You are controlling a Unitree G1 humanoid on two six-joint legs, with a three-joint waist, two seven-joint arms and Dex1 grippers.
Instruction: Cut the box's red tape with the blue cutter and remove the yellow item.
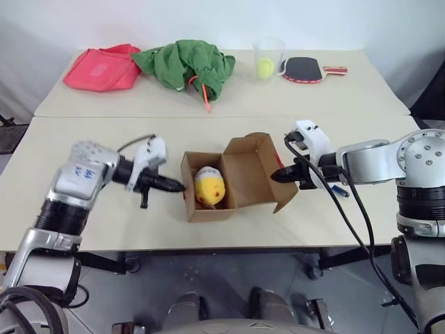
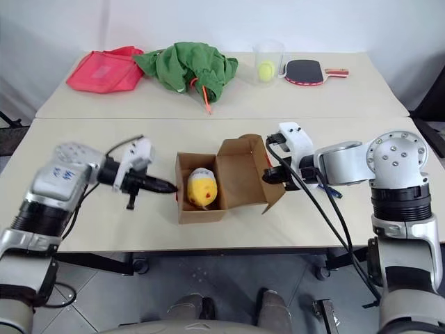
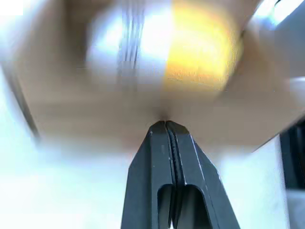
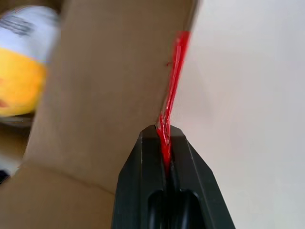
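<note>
box (image 1: 236, 182) open, yellow item (image 1: 209, 186) inside | left gripper (image 1: 178, 186) fingers together at box's left wall | right gripper (image 4: 164, 131) clamped on red tape (image 4: 174, 71)

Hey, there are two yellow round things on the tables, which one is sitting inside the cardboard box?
The yellow item with a white top lies in the open box between the grippers. The other, a yellow-green ball, sits in a clear cup on the far table.
</note>
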